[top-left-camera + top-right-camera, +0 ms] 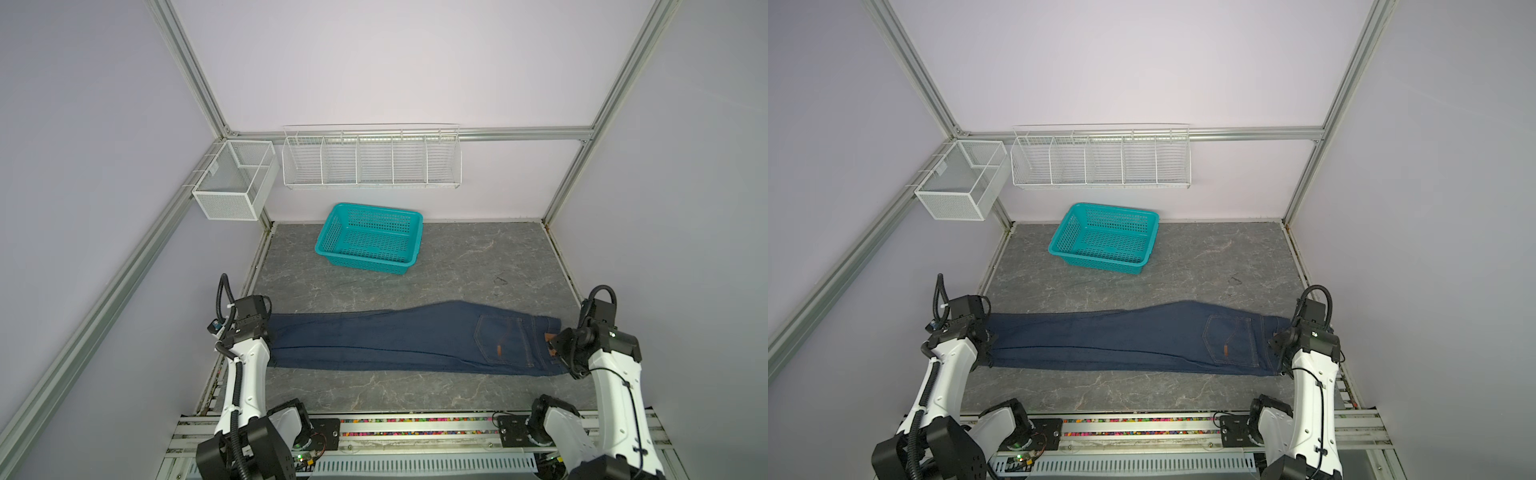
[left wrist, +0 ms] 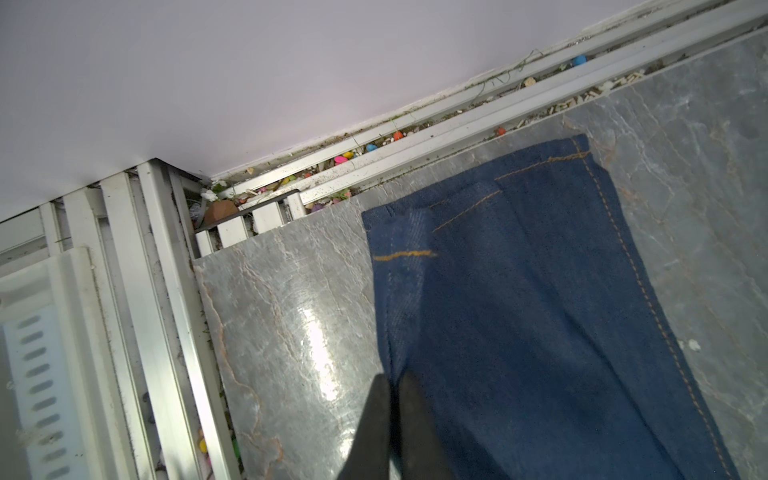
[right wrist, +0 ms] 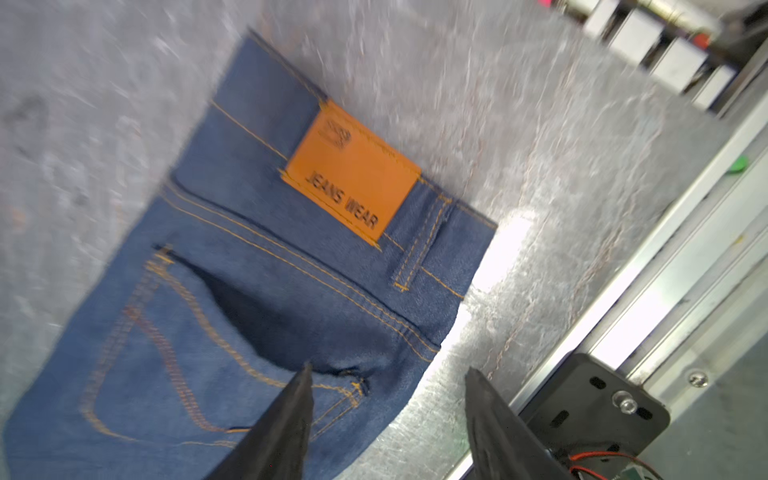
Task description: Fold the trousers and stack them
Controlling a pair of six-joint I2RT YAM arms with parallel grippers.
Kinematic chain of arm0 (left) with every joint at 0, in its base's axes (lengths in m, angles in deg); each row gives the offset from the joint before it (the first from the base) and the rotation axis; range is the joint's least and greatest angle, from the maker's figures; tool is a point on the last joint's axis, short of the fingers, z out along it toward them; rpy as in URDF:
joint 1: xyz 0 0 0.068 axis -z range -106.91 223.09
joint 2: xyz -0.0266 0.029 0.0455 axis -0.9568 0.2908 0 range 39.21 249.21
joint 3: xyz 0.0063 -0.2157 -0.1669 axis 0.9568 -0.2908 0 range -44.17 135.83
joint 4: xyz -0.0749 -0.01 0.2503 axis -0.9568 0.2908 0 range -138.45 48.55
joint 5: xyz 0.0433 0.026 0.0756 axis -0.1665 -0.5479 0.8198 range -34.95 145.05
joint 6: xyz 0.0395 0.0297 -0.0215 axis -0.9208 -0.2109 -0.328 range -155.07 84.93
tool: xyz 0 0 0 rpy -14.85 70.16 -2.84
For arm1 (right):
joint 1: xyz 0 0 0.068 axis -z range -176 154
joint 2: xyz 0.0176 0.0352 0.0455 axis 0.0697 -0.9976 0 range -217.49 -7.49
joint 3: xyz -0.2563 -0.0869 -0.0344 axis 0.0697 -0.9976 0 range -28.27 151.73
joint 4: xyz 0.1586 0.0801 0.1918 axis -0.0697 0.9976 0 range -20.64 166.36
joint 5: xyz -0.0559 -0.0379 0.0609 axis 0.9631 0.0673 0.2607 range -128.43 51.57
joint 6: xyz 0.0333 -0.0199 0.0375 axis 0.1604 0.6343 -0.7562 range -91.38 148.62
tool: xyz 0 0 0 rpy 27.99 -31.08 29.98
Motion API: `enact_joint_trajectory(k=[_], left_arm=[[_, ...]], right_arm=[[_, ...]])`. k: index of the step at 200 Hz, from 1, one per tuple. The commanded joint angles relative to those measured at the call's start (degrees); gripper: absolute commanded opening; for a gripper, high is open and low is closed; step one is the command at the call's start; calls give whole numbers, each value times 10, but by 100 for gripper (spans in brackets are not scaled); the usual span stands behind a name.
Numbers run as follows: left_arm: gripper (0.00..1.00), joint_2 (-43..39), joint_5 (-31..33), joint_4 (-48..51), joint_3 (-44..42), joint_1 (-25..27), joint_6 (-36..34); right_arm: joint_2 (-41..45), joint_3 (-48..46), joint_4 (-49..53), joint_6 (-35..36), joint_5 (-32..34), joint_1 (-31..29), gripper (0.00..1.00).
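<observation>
Dark denim trousers (image 1: 395,340) lie flat across the near half of the table (image 1: 457,257), one leg laid on the other. The hems are at the left arm and the waistband at the right.

The left gripper (image 2: 392,380) sits at the hem edge with its fingers almost pressed together, only a sliver between them. Whether they catch any cloth cannot be told.

The right gripper (image 3: 388,370) is spread wide. One finger is over the back pocket (image 3: 232,332) and the other over bare table past the trousers' near side edge.

Well behind the trousers, by the back wall, stands a teal basket (image 1: 365,264), its slotted floor in full view. On the wall above it hangs a white wire rack (image 1: 372,160), whose five compartments show only wire and wall. At the left corner a mesh bin (image 1: 232,183), split into two sections, shows only its own mesh.
</observation>
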Motion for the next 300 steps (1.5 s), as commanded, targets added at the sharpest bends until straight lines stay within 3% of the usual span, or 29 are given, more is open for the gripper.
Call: enact_joint_trajectory(k=[1,14,28,47,90,141,222,275,300], left_arm=[[20,-23,31,30,18,-4,31],[30,-34,29,30,22,-3,30],[32,-43,14,28,30,-3,23],[36,-52,-41,26,43,-4,2],[41,2,-217,-30,3,-2,4],[41,111,-291,-101,-25,17,-2],[38,196,-332,-159,-10,28,-31],[48,173,-295,-79,59,28,-69],[54,186,-230,6,119,28,-99]], right_arm=[[-5,17,-16,-4,-23,-2,61],[-20,0,-76,2,-101,-8,60],[-42,-19,-108,-4,-137,-32,60],[-81,-35,-115,2,-111,-74,62],[-153,-82,-167,8,-94,-87,62],[-248,-74,-222,26,-43,-87,62],[-388,25,-271,91,-13,-55,63],[-393,109,-251,174,-42,-43,65],[-356,128,-246,234,-115,-53,67]])
